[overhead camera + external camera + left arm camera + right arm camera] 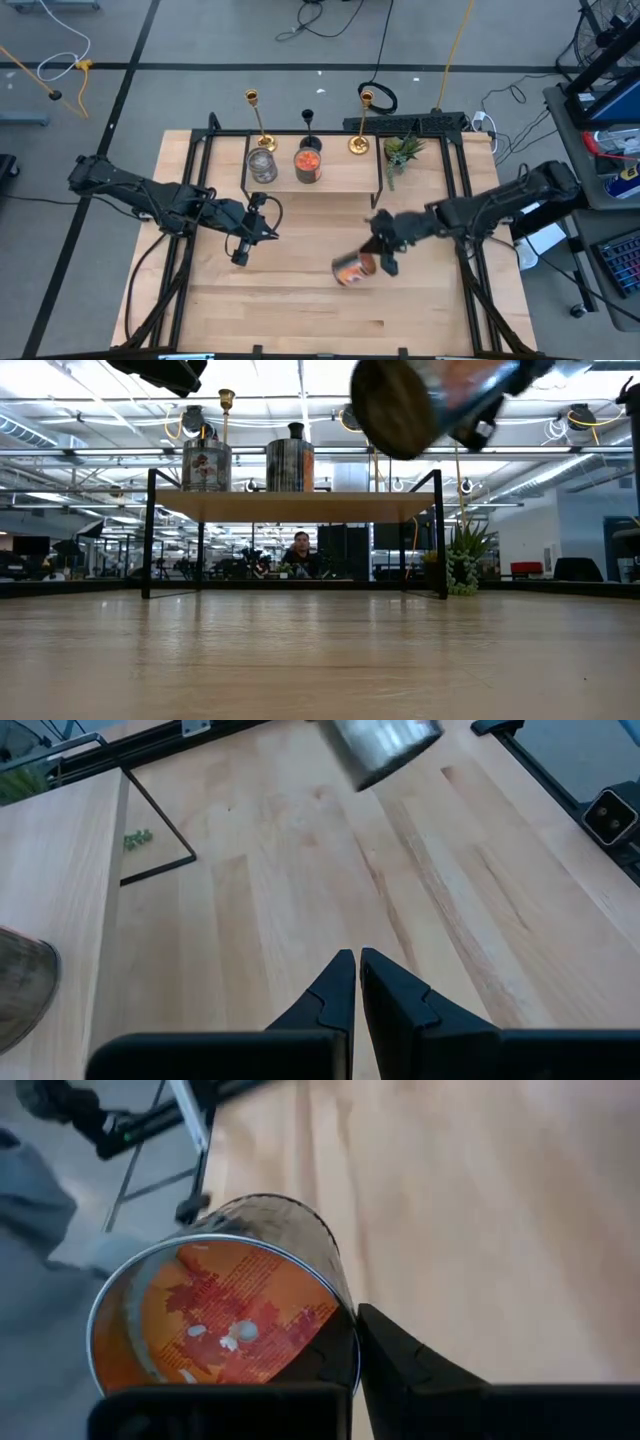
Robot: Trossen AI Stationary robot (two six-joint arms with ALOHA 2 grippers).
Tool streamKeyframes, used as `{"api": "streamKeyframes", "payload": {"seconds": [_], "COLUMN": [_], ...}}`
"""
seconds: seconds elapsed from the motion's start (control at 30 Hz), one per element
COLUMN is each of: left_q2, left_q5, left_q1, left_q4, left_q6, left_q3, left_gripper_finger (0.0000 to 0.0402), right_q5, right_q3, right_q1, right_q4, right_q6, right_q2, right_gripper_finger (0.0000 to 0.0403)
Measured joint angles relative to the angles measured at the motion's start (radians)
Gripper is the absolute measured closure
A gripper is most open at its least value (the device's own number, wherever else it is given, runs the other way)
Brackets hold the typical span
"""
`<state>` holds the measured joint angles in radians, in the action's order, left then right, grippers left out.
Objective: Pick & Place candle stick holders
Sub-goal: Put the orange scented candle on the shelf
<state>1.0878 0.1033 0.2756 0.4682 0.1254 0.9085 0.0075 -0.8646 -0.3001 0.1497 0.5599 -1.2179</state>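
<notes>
Two gold candle stick holders (261,125) (361,125) and a shorter black one (310,128) stand on their round bases along the far edge of the black-framed wooden shelf (340,178). No gripper is near them. My right gripper (381,262) is shut on a metal can (350,268) with an orange inside, held above the middle of the table. My left gripper (239,257) is shut and empty, left of the can and in front of the shelf. Its shut fingertips show in the left wrist view (356,965). My right gripper holds the can by its side wall near the open rim (338,1318). One finger (400,1360) lies against the outside of the wall, and the other is inside the can. The fingers come from the table's right. The can (400,400) is tilted on its side, clear of the table.
Two more cans (262,165) (308,164) stand on the shelf in front of the candle stick holders. A small green plant (401,153) stands at the shelf's right end. Bare wood lies toward the table's near edge (300,320). A person sits far behind the table (302,550).
</notes>
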Motion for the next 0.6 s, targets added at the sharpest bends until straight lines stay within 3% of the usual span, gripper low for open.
{"api": "streamKeyframes", "payload": {"seconds": [0.2,0.47,0.6], "left_q2": [0.000,0.001,0.000], "left_q5": [0.003,0.012,0.012], "left_q1": [0.000,0.000,0.000], "left_q4": [-0.001,-0.001,0.000], "left_q6": [0.000,0.005,0.006], "left_q3": [0.000,0.000,0.000], "left_gripper_finger": [0.0376,0.0376,0.0376], "right_q5": [-0.070,0.123,0.196], "right_q3": [-0.209,-0.669,-0.840], "right_q1": [0.117,0.222,0.315], "right_q4": [0.189,0.737,0.995], "right_q6": [-0.162,-0.356,-0.374], "right_q2": [-0.040,-0.204,-0.298], "right_gripper_finger": [0.0399,0.0399,0.0399]}}
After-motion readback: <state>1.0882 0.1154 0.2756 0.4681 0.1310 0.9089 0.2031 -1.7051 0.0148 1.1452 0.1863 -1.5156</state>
